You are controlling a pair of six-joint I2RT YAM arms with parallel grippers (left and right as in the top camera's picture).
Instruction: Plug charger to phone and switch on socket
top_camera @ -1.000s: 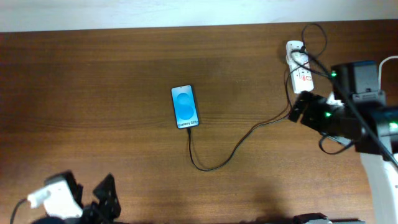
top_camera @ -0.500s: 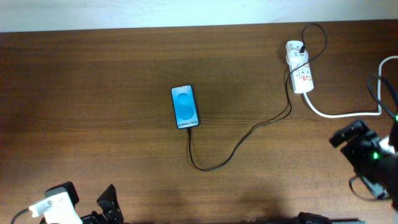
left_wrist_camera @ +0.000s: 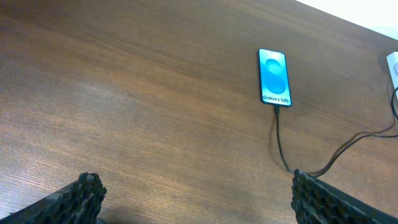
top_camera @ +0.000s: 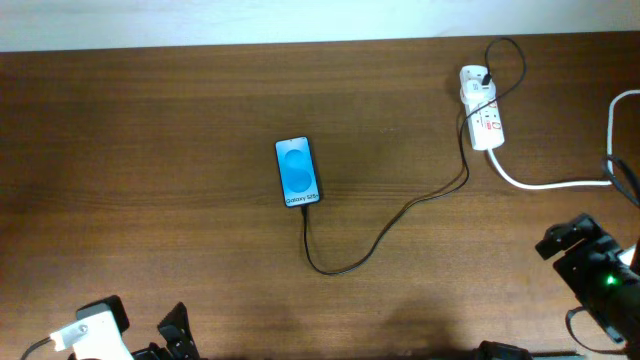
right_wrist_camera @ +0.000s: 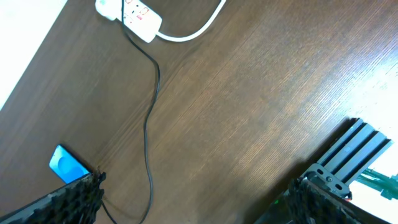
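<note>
The phone lies screen-up at the table's middle, blue screen lit; it also shows in the left wrist view and partly in the right wrist view. The black charger cable runs from the phone's near end in a curve to the white socket at the back right, also seen in the right wrist view. My left gripper is open and empty at the front left edge. My right gripper is open and empty at the right edge, well away from the socket.
The socket's thick white cord runs right off the table edge. A black metal frame shows beside the table in the right wrist view. Bare brown wood lies left of the phone.
My right arm has pulled back from beside the socket to the front right edge. My left arm has drawn slightly lower out of view. Phone, cable and socket have not moved.
</note>
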